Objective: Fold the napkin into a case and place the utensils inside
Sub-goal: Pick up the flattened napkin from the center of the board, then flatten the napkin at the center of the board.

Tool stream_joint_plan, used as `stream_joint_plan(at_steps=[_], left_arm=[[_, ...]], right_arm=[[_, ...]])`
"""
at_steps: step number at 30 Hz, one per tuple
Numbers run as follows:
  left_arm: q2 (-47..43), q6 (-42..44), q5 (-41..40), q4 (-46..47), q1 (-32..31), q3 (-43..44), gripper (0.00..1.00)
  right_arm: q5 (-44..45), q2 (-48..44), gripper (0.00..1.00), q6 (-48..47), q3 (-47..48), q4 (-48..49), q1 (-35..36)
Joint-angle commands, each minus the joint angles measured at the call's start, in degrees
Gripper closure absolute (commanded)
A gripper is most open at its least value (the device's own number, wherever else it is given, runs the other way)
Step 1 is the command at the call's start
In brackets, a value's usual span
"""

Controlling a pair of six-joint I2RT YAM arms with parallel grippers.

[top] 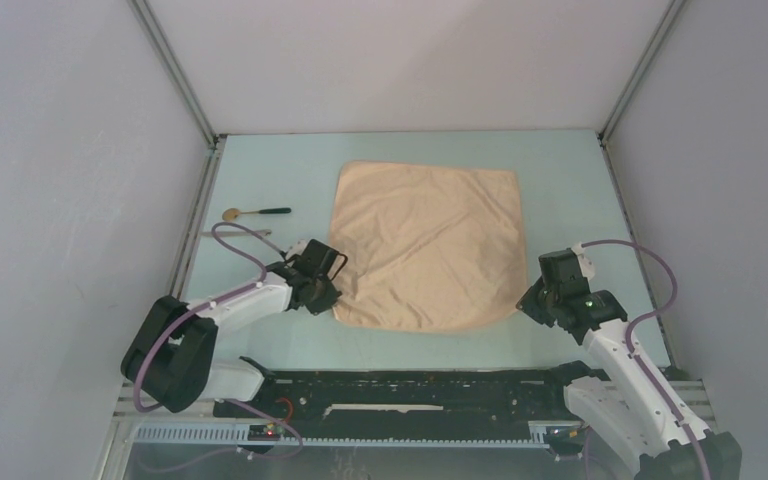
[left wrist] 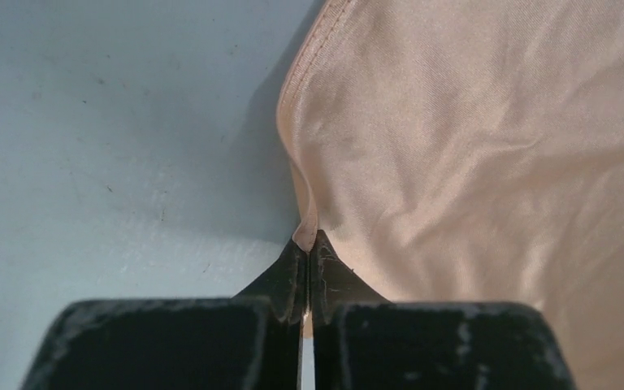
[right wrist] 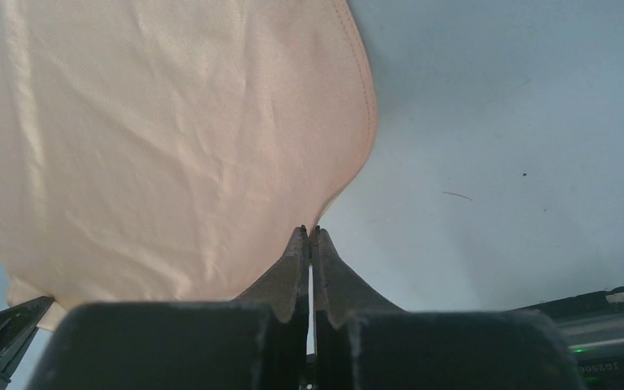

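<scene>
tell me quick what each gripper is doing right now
Left gripper: closed, pinching the napkin at its left edge.
Right gripper: closed, pinching the napkin at its near right corner.

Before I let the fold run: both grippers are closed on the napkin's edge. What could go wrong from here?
The right gripper seems to hold only the very corner tip of the napkin; it may slip out when lifted.
The left gripper pinches a small pucker of hem, so the fold could come out skewed.
The spoon lies close to the left arm; a swing might knock it.
</scene>
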Motion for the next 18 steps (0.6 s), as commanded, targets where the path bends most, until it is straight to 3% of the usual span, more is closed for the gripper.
stream_joint_plan(at_steps=[1, 6, 11, 18], left_arm=[[-1.5, 3.3, -4.8, -10.3, -0.5, -1.6, 1.0], [-10.4, 7.5, -8.1, -16.2, -0.5, 2.4, 1.0], [-19.2, 14.0, -9.8, -18.8, -0.5, 8.7, 1.0], [-27.6, 22.8, -2.3, -18.5, -0.5, 21.9, 1.0]], right_arm=[[0.0, -0.7, 1.0, -1.8, -0.2, 1.8, 0.4], [-2.2, -2.4, 1.0, -3.5, -0.2, 4.6, -0.3], [-10.1, -5.3, 1.0, -4.2, -0.1, 10.0, -3.9], [-12.4, -19.2, 1.0, -8.7, 6.9, 15.7, -4.5]])
